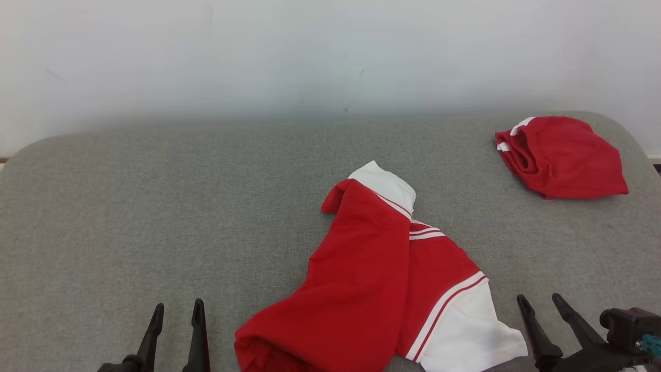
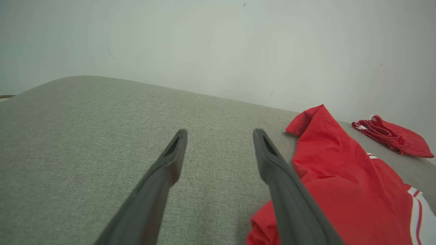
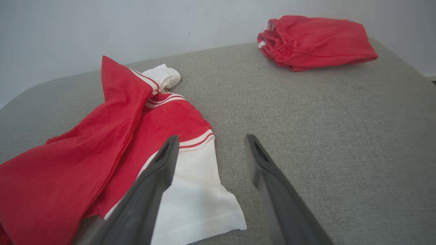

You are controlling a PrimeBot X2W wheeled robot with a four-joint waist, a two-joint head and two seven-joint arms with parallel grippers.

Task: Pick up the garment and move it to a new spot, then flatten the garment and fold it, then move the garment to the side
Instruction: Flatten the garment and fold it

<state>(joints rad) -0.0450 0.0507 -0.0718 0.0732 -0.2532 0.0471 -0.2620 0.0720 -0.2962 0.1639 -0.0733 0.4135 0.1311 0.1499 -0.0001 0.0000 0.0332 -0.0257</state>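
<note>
wall: pale and bare, rising behind the far edge of everything.
tabletop: covered in grey woven cloth with rounded far corners. The head and right wrist views take in both far corners, while the left wrist view catches the left one only.
garment: red with white sleeves and red-and-white stripes. It lies crumpled on the middle to near part of the tabletop, between the two tools and closer to the right one. One white sleeve points far and the other lies near right.
garment, by view: the right wrist view shows the near sleeve's stitched hem lying flat. The left wrist view gives mostly the red fold and its raised corner.
garment, hidden: its near end is cut off by the bottom of the head view. The folded red panel covers whatever is under it, and the neckline is hard to make out.
second red piece: bunched at the far right corner, well apart from the garment. Its gathered waistband reads clearly from the right wrist.
left tool: near left over bare cloth, fingers spread wide, holding nothing.
right tool: near right, just beside the near white sleeve, fingers spread wide with nothing between them.
</note>
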